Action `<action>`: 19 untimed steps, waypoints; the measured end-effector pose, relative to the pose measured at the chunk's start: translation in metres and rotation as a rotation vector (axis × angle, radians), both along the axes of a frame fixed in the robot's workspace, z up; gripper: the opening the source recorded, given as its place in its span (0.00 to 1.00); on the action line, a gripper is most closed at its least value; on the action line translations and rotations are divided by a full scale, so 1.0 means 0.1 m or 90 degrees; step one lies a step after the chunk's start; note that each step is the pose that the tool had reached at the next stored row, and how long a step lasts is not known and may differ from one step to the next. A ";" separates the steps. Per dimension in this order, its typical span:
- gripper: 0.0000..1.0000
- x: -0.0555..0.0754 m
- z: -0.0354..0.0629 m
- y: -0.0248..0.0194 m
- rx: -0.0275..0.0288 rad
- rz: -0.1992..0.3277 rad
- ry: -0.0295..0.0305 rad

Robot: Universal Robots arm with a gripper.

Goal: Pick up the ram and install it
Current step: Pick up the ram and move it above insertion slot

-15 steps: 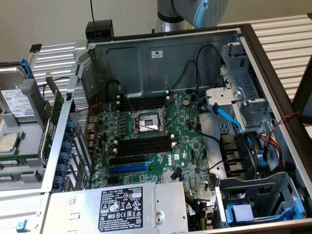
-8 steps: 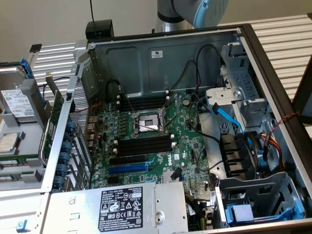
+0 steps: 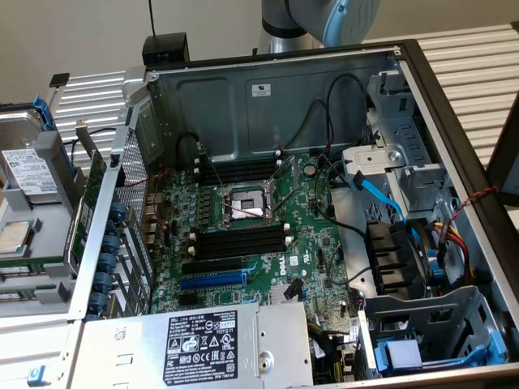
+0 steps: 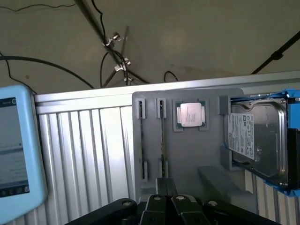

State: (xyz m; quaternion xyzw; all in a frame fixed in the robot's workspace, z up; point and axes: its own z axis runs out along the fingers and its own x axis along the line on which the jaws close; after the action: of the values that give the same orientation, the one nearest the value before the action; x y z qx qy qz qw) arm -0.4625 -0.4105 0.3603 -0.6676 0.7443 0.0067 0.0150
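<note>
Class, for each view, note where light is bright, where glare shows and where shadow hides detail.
Exterior view: the slatted table is brightly lit, while the computer case interior sits in shadow around the motherboard. Wrist view: glare washes out the processor; the end effector is dark.

motherboard (image 3: 312,243): "DELL" logo (white print) | power supply label (image 3: 202,340): text unreadable
</note>
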 end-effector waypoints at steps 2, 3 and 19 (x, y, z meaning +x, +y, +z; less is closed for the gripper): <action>0.11 0.00 -0.036 -0.009 0.0009 0.000 0.0002; 0.11 0.00 -0.054 -0.012 0.0011 0.000 0.0006; 0.11 0.00 -0.269 -0.099 0.0028 0.000 0.0257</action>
State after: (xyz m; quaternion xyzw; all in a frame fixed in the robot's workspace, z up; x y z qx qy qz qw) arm -0.4624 -0.4204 0.3335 -0.6673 0.7445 0.0218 0.0015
